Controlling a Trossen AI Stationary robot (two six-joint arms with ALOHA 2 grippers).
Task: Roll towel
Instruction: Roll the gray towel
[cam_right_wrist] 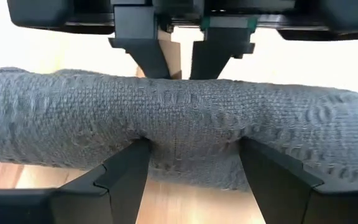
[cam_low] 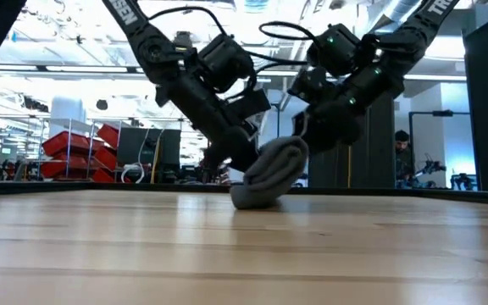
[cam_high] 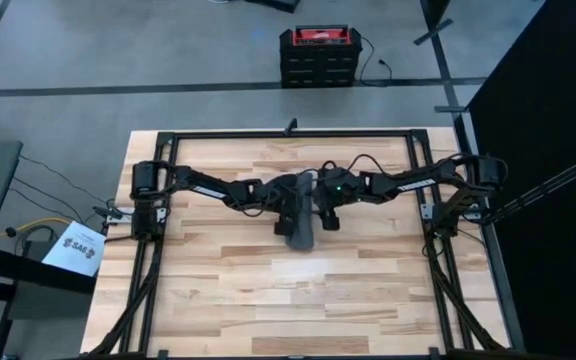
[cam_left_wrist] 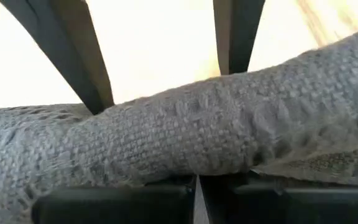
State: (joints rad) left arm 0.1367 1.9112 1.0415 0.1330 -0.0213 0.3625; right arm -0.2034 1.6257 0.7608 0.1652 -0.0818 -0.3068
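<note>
rolled towel [cam_high: 301,212], between both tools

Ceiling lights [cam_low: 252,7] glare in the low view; wrist views overexpose the bench [cam_right_wrist: 73,43] behind sharp towel [cam_right_wrist: 179,124] weave.

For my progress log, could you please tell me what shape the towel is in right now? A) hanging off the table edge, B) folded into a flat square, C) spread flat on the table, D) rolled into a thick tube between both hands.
D: the towel is a thick grey roll mid-table, with the left hand and the right hand on either side of it.
</note>
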